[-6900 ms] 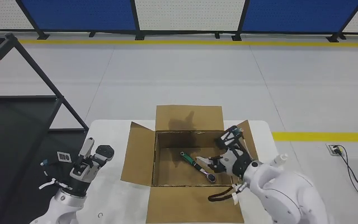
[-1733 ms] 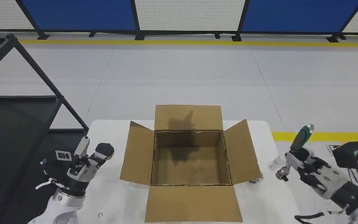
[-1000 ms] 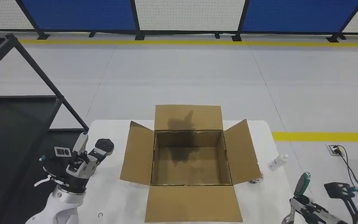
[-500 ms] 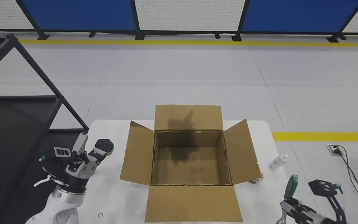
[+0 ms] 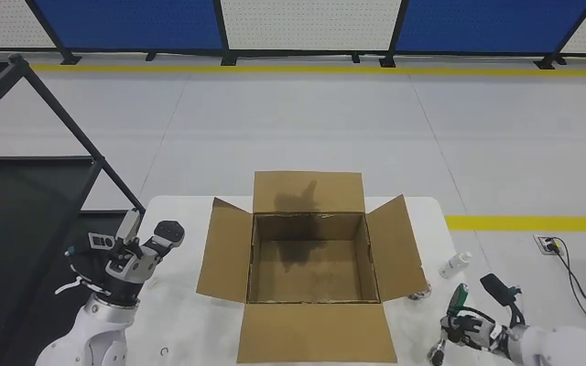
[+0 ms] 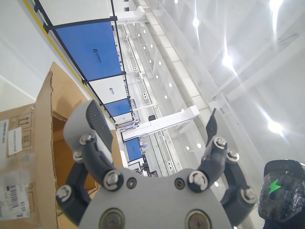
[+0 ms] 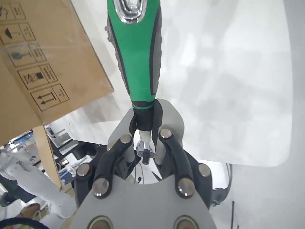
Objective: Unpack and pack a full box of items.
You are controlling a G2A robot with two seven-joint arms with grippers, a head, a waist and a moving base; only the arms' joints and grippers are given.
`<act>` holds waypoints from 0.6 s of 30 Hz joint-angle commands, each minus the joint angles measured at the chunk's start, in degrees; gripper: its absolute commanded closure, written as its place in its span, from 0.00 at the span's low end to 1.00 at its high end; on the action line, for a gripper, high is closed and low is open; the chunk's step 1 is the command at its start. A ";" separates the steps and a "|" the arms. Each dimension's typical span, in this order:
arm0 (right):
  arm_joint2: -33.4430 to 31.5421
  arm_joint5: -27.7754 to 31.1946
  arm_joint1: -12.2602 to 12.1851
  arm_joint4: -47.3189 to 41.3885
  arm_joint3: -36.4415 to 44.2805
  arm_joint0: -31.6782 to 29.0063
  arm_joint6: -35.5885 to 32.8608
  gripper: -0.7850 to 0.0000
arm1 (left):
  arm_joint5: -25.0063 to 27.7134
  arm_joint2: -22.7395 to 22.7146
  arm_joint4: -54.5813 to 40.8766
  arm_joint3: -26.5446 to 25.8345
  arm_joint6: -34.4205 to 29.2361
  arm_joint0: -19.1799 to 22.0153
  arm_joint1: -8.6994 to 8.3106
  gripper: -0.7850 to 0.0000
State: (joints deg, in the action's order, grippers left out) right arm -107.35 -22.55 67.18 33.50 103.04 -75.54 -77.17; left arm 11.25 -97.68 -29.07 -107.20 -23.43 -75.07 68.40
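Observation:
An open cardboard box [image 5: 311, 261] stands mid-table with its four flaps spread and nothing visible inside; its wall [image 6: 31, 148] and a flap [image 7: 35, 55] show in the wrist views. My right gripper [image 7: 145, 125] [image 5: 458, 322] is shut on a green-handled ratchet wrench [image 7: 135, 46], low over the table to the right of the box's near flap. The wrench handle [image 5: 457, 298] points up and away from the gripper. My left gripper [image 6: 155, 125] [image 5: 146, 240] stands open and empty at the table's left edge, left of the box, pointing upward.
A small white bottle [image 5: 453, 265] stands on the white table [image 5: 183, 311] right of the box. A small round item [image 5: 419, 293] lies by the box's right flap. A black frame [image 5: 55, 137] stands beyond the table's left edge.
The wrench that lay in the box is now in my right gripper outside it; over the last second that gripper moved left and lower, toward the table. The left gripper shifted slightly.

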 commanded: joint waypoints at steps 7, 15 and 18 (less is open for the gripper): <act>0.17 -0.58 -0.05 0.51 -0.58 0.36 0.26 1.00 | -0.10 0.03 0.05 0.05 -0.01 0.05 -0.01 0.00; 4.03 -6.30 -0.09 0.43 -4.85 3.16 3.17 1.00 | -0.19 -0.15 -0.08 -0.72 0.73 -0.74 0.03 0.00; 5.95 -8.79 -0.22 1.35 -7.53 5.39 4.24 1.00 | -0.12 -0.43 -0.36 -0.92 0.91 -1.09 0.03 0.00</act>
State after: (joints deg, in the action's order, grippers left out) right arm -101.94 -30.52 67.01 34.33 96.45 -70.84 -73.75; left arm 11.10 -98.02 -29.34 -108.08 -22.53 -76.06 68.43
